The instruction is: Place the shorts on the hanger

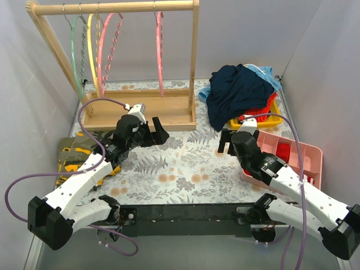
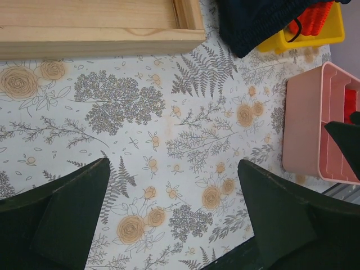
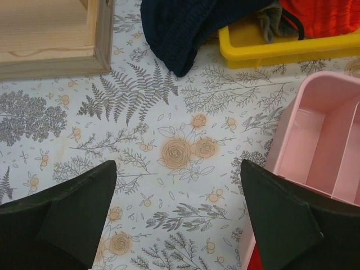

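The dark navy shorts (image 1: 236, 93) lie heaped over a yellow tray (image 1: 269, 120) at the back right; their edge also shows in the left wrist view (image 2: 253, 25) and the right wrist view (image 3: 183, 31). Two pink hangers with wavy bars hang on the wooden rack, one at the left (image 1: 106, 48) and one at the right (image 1: 160, 53). My left gripper (image 1: 162, 131) (image 2: 174, 219) is open and empty over the floral table by the rack's base. My right gripper (image 1: 228, 147) (image 3: 177, 219) is open and empty, just short of the shorts.
A green hanger (image 1: 73, 53) and a yellow hanger (image 1: 90, 50) hang left of the pink ones. The rack's wooden base (image 1: 140, 112) lies ahead of the left gripper. A pink divided bin (image 1: 301, 157) stands at the right. A camouflage cloth (image 1: 76, 154) lies left. A light-blue garment (image 1: 271, 76) lies under the shorts.
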You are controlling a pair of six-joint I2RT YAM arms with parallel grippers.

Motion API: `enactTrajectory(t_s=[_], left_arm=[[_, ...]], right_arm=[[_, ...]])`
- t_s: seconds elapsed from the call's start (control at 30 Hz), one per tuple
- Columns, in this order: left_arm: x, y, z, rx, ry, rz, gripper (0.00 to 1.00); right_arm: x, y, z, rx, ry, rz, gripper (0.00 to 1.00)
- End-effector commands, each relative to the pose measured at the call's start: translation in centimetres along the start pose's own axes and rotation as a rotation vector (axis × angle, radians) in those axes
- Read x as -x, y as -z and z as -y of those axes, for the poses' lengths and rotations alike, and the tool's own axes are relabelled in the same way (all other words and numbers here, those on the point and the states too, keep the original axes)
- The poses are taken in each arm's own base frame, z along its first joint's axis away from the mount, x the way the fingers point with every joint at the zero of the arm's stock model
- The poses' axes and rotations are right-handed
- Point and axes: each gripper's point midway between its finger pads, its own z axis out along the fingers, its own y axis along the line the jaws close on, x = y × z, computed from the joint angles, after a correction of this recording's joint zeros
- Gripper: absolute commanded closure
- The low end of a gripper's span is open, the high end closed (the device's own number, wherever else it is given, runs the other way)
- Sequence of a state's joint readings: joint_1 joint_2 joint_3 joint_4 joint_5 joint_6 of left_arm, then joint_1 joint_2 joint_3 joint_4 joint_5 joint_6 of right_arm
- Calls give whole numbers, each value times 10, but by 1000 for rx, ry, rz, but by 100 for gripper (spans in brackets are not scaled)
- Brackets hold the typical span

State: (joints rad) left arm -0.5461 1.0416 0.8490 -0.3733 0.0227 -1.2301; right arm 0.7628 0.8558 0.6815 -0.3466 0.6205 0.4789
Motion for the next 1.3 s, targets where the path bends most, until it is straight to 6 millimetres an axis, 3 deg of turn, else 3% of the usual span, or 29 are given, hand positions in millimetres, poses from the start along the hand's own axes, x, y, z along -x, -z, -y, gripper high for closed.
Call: enactTrajectory(t_s=[0.0,0.07,0.1,0.13,0.17,0.2,0.27,0.4,0.47,0.5,0.6,0.67,0.8,0.9,1.0,1.03,1.27], left_arm=[[25,15,15,-28,-28,47,2],[32,17,18,-24,-26,58,2],[31,16,17,-16,-23,45,2],[32,16,18,-15,-23,44,2],[35,17,20,-19,-25,50,2],[36,16,20,-18,-28,49,2],[37,16,23,-27,-34,50,2],[39,18,34,-74,-42,32,2],[39,20,37,-85,-44,27,2],[41,21,40,-94,-45,26,2],[40,23,42,-106,-48,16,2],[37,22,41,-107,-51,4,2],[32,22,40,-107,-59,-13,2],[32,22,40,-105,-60,-9,2],[36,24,40,-103,-58,1,2],[37,24,41,-104,-54,6,2],[37,31,55,-190,-76,10,2]], right_arm=[[50,-2,-12,-19,-6,112,1],[74,-7,-12,-29,24,128,1],[71,-20,-18,-8,35,76,1],[83,-32,-1,-40,1,68,1],[109,-35,-3,-18,-28,93,3],[112,-52,-1,-18,-31,71,4],[151,-66,21,-91,-57,140,4],[186,-119,82,-248,-141,160,4],[190,-136,102,-292,-161,155,4],[188,-153,120,-332,-179,135,4],[174,-181,147,-390,-206,80,6],[159,-199,155,-404,-211,41,7],[148,-220,160,-388,-197,18,10],[153,-225,154,-351,-190,28,28],[165,-216,151,-336,-192,53,85],[171,-210,151,-340,-194,57,98],[245,-131,119,-212,-224,215,99]])
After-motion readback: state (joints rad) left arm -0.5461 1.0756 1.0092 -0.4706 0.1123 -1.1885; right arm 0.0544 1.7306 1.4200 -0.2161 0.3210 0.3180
